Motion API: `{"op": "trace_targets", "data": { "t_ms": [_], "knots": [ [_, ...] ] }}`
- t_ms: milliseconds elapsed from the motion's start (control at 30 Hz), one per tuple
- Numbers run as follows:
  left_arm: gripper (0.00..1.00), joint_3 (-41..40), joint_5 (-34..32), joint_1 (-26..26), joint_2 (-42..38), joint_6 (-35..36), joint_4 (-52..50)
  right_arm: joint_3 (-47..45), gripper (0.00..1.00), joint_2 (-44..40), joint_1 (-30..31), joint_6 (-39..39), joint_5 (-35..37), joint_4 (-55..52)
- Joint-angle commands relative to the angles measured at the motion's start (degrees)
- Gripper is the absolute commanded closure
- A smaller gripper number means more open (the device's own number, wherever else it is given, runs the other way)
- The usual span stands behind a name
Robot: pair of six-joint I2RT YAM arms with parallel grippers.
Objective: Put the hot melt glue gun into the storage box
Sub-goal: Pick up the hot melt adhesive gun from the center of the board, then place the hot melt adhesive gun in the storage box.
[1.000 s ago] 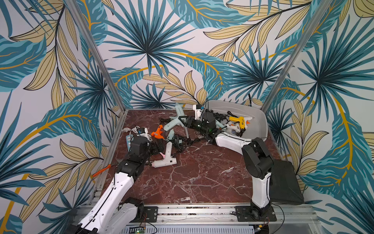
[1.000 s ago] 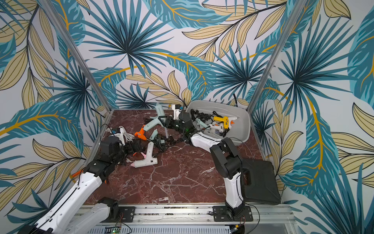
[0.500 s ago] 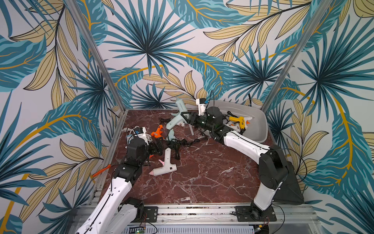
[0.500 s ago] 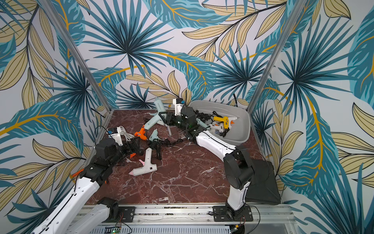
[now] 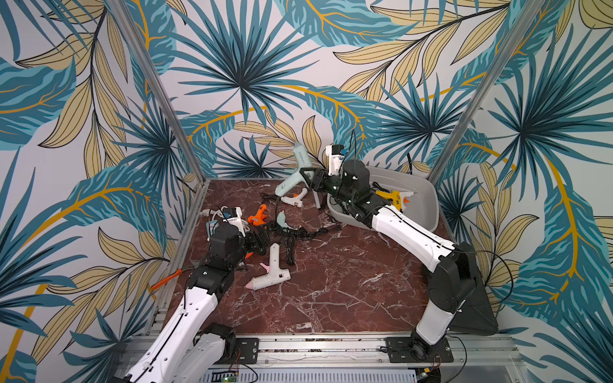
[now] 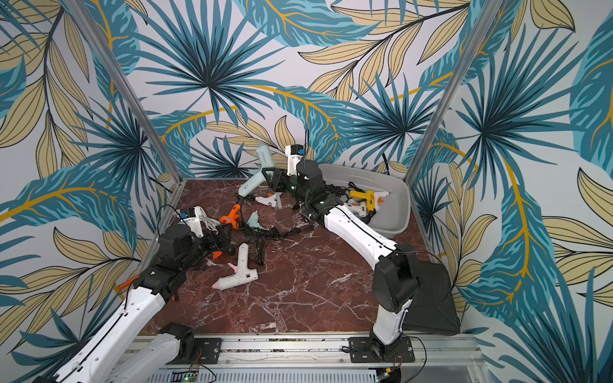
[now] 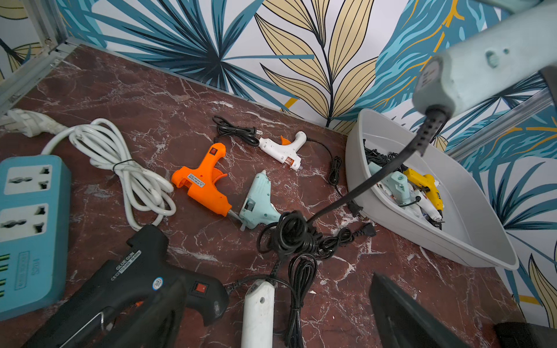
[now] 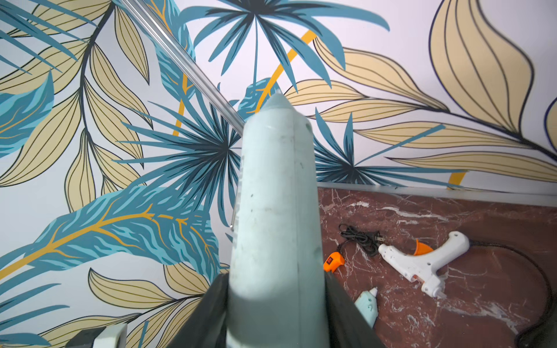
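My right gripper (image 5: 310, 180) (image 6: 273, 180) (image 8: 275, 316) is shut on a large pale mint hot melt glue gun (image 5: 300, 165) (image 6: 262, 169) (image 8: 274, 211) (image 7: 470, 75). It holds the gun in the air at the back, just left of the light grey storage box (image 5: 428, 212) (image 6: 394, 212) (image 7: 452, 241). The gun's black cord hangs down to a coil (image 7: 295, 235) on the table. A yellow glue gun (image 5: 394, 197) and others lie in the box. My left gripper (image 5: 262, 240) (image 6: 225, 238) (image 7: 271, 331) is open over a white glue gun (image 5: 272, 275) (image 7: 257, 310), beside a black one (image 7: 135, 286).
Orange (image 5: 258, 215) (image 7: 205, 183), small mint (image 5: 282, 219) (image 7: 259, 202) and small white (image 5: 293, 199) (image 7: 283, 147) glue guns lie mid-table among cords. A teal power strip (image 7: 30, 223) with a white cable sits at the left edge. A black case (image 5: 477, 305) stands front right.
My right arm has stretched out and raised the mint glue gun off the table, pulling its cord taut. The white glue gun has slid and turned toward the front. The left gripper stays open.
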Motion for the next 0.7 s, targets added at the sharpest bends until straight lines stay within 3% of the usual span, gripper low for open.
{"op": "trace_targets", "data": {
  "t_ms": [0, 300, 667],
  "knots": [
    [0.00, -0.8, 0.3, 0.4, -0.3, -0.2, 1.5, 3.5, 1.00, -4.3, -0.1, -2.9, 4.6, -0.3],
    [0.00, -1.5, 0.0, 0.4, -0.1, -0.5, 1.8, 11.4, 1.00, -6.5, -4.4, -6.3, 10.1, -7.3],
    [0.00, -1.5, -0.4, 0.5, -0.2, -0.3, 0.7, 15.0, 1.00, -7.9, -12.7, -8.4, 24.1, -9.2]
  ]
}}
